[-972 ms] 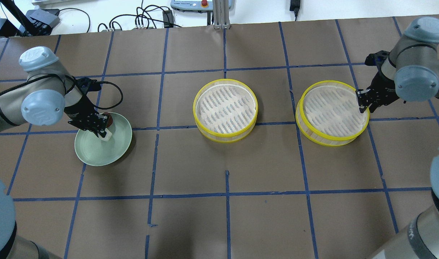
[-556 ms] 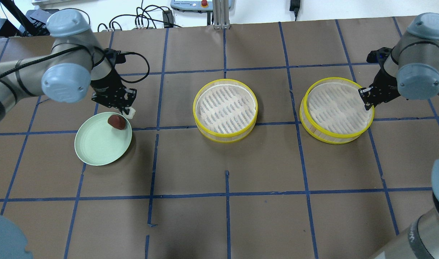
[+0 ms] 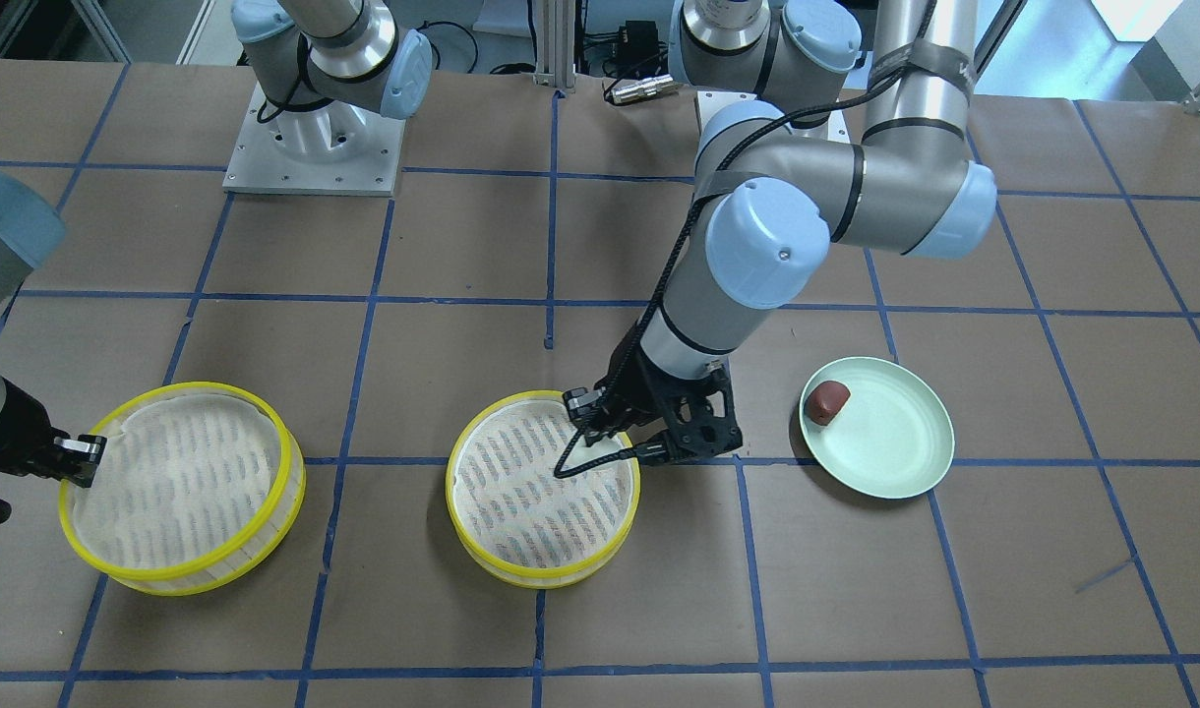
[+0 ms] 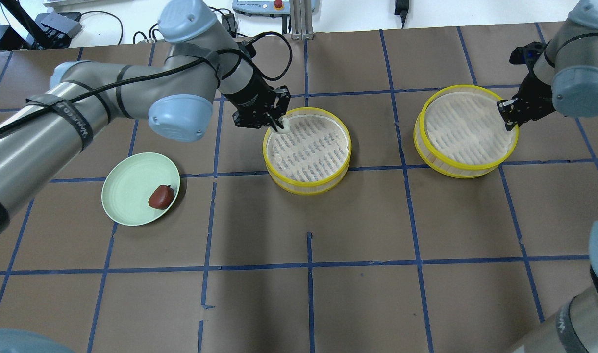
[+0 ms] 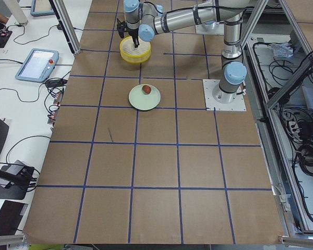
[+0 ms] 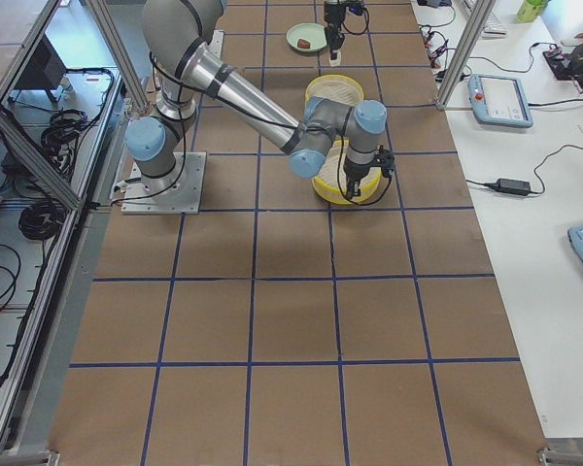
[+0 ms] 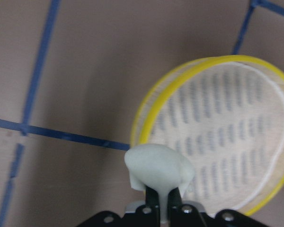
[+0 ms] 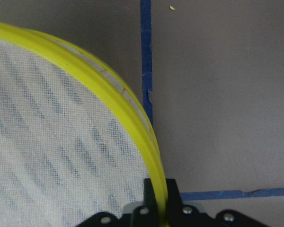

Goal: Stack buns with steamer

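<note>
My left gripper (image 4: 275, 122) is shut on the white bun (image 4: 283, 127), holding it over the far left rim of the middle steamer (image 4: 313, 147). In the left wrist view the white bun (image 7: 158, 172) sits between the fingertips above that steamer (image 7: 227, 137). The dark reddish-brown bun (image 4: 161, 197) lies on the pale green plate (image 4: 127, 201) at the left. My right gripper (image 4: 509, 115) is shut on the right rim of the second yellow steamer (image 4: 460, 127). The right wrist view shows that yellow rim (image 8: 132, 118) pinched between the fingers.
Brown table covering with a blue tape grid (image 4: 309, 264). Cables and a control pendant (image 4: 274, 6) lie beyond the far edge. The left arm's wrist (image 4: 176, 117) hangs between the plate and the middle steamer.
My left gripper lifted the white bun off the plate and carried it right to the middle steamer. The dark bun shifted on the plate. My right gripper moved its steamer away from me.
</note>
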Tool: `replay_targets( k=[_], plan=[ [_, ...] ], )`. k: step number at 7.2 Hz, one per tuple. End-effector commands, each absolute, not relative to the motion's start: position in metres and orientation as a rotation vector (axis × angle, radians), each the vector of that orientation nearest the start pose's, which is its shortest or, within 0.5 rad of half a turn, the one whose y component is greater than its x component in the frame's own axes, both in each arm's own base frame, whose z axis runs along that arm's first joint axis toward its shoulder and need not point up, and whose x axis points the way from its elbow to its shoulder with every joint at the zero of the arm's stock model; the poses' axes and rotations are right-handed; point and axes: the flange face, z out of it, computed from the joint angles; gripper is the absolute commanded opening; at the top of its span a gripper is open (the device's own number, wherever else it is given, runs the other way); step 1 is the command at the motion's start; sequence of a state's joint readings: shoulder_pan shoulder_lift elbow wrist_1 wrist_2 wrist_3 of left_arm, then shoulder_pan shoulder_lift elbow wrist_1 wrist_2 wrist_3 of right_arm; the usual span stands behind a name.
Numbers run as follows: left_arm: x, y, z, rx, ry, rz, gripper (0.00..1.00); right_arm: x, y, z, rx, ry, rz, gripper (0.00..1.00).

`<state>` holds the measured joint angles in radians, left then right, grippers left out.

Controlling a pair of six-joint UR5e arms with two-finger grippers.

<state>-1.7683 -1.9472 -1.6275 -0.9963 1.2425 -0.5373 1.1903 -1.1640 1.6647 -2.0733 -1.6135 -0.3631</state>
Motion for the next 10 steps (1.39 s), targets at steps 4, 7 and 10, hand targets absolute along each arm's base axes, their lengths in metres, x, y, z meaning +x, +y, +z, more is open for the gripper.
replay_targets(
  k=[4, 7, 10],
  plan=[
    [-0.277, -0.560, 0.305, -0.044, 3.253, -0.142, 1.00, -0.033, -0.621, 0.291, 0.120, 3.186, 0.004, 0.07],
    [-0.146, -0.560, 0.268, 0.488, 2.926, 0.090, 1.00, 0.056, -0.611, 0.314, 0.314, 3.166, -0.021, 0.07],
    [-0.036, -0.557, 0.214, 0.753, 2.922, 0.298, 0.97, 0.219, -0.583, 0.319, 0.574, 3.127, -0.021, 0.07]
  ],
)
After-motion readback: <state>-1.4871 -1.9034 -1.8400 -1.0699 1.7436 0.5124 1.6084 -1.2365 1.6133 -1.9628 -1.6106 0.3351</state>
